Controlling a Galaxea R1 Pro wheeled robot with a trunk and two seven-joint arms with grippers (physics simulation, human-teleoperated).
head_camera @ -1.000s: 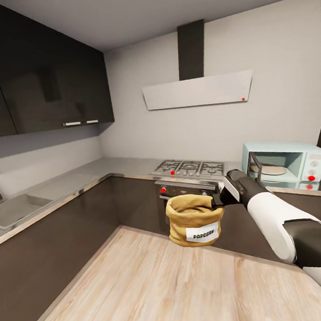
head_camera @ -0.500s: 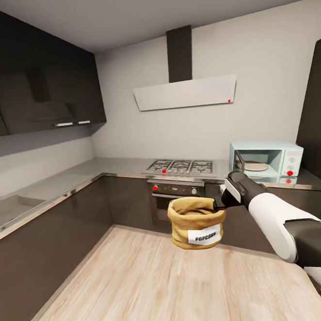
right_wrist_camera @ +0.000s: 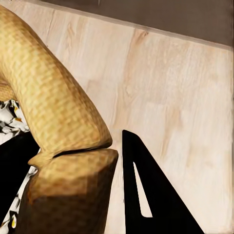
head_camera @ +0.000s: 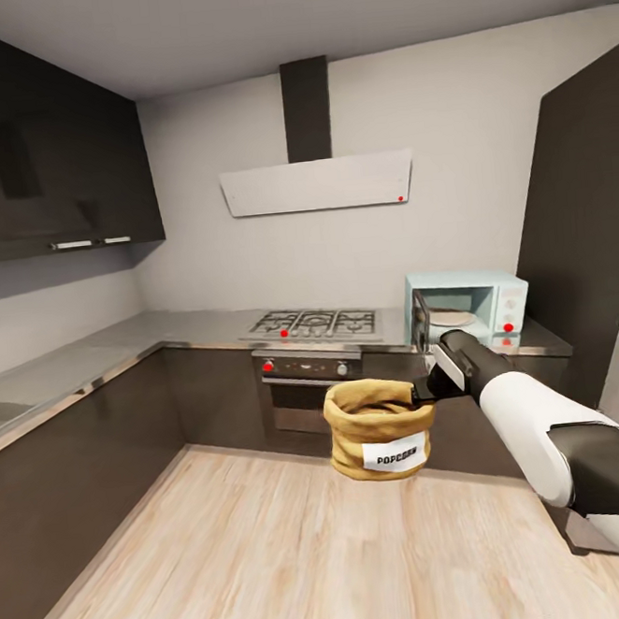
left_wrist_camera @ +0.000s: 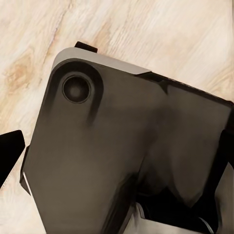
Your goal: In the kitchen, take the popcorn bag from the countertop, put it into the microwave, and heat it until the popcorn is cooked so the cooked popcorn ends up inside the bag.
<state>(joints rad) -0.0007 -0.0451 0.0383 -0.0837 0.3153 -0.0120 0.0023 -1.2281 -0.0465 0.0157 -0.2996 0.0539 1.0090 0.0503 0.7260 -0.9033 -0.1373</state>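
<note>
Burlap popcorn bag (head_camera: 378,428) hangs upright from my right hand (head_camera: 422,392), clamped on its rolled rim so nothing spills, above the floor (head_camera: 275,557). Microwave (head_camera: 466,308) waits on the worktop (head_camera: 116,350), door open. Left hand is empty.

The popcorn bag (head_camera: 378,429) bears a white label reading "POPCORN".
</note>
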